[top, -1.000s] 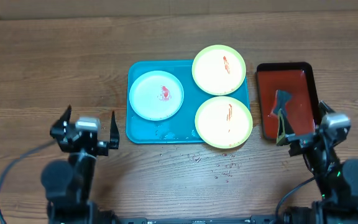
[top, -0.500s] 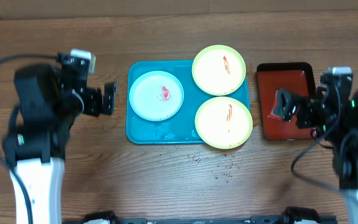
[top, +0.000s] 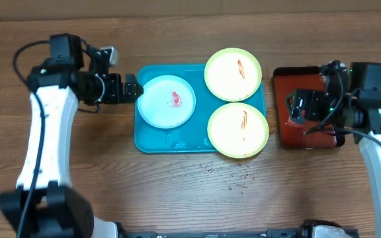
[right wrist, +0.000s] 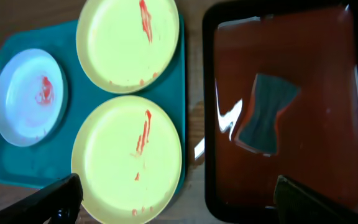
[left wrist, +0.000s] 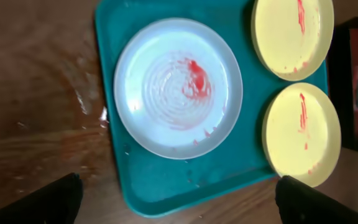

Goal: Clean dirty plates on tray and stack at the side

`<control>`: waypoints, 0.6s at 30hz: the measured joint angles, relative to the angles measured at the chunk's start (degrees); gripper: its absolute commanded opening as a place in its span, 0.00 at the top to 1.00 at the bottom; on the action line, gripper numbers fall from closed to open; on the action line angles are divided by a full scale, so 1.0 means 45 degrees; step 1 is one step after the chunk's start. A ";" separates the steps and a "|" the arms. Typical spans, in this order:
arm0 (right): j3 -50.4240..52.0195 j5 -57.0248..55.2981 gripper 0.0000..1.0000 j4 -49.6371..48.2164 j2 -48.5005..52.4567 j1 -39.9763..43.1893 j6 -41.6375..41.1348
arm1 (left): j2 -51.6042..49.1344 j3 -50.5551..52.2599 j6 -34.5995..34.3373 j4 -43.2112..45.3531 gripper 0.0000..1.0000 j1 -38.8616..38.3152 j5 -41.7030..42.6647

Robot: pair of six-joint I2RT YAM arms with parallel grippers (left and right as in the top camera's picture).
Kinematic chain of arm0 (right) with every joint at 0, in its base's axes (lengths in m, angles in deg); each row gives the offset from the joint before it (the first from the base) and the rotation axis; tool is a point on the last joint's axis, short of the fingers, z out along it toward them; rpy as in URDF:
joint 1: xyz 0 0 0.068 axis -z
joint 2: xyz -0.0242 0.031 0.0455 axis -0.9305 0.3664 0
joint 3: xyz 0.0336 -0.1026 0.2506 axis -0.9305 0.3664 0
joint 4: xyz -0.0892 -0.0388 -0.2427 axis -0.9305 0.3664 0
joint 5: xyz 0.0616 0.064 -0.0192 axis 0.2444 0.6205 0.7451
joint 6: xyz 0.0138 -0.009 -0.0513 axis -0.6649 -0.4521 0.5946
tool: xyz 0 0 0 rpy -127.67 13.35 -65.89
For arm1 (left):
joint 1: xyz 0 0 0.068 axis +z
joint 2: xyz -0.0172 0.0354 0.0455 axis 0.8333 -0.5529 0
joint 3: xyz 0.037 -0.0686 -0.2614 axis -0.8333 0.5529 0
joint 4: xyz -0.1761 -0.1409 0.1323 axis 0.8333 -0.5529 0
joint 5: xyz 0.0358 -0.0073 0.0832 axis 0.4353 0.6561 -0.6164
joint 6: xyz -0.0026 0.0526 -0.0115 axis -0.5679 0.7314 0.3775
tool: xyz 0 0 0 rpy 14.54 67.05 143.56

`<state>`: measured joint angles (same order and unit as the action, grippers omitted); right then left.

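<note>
- The tray (top: 177, 140) is lying about mid-table (top: 124, 172), with its long side running left to right.
- The white plate (top: 167, 101) is sitting flat in the tray's left half, showing a red smear at its centre and lying apart from both yellow ones.
- The far yellow plate (top: 233, 74) is sitting at the tray's far right corner, overhanging the far rim, with a red streak on it.
- The near yellow plate (top: 238, 130) is sitting at the near right corner, overhanging the near and right rims, also streaked red. The two yellow plates are lying edge to edge, and whether they are touching cannot be told.
- The left gripper (top: 132, 89) is hanging over the tray's left rim, just beside the white plate, with its fingers (left wrist: 36, 202) spread wide and holding nothing.
- The right gripper (top: 296, 109) is hanging over the left part of the red tray (top: 303, 79), with its fingers (right wrist: 328, 208) spread wide and holding nothing.
- The red tray is lying just right of the tray, with a thin strip of table showing between them.
- A grey cloth (right wrist: 266, 115) is lying rumpled near the red tray's middle, free of the gripper.
- Droplets (top: 237, 180) are lying on the table just near of the tray.
</note>
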<state>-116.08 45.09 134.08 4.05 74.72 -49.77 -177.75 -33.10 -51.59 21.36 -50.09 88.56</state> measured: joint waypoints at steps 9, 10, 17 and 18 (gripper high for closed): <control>0.0000 0.0126 0.02 0.0301 0.0432 0.0000 0.0000 | -0.2137 -0.0034 -0.2035 -0.0155 0.41 -0.0529 -0.0646; -0.0005 0.0126 0.03 0.0306 0.0432 0.0000 0.0000 | -0.2346 -0.0034 -0.2351 -0.0165 0.41 -0.0685 -0.0884; 0.0000 0.0209 0.04 0.0296 0.0432 0.0000 0.0000 | -0.3473 -0.0039 -0.4886 -0.0146 0.41 -0.2147 -0.3094; 0.0000 0.0209 0.05 0.0301 0.0432 0.0000 0.0000 | -0.3560 -0.0039 -0.5149 -0.0146 0.43 -0.2283 -0.3342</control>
<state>-116.08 46.02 135.43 6.00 74.72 -49.77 -193.77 -33.28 -74.76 20.70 -60.36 73.52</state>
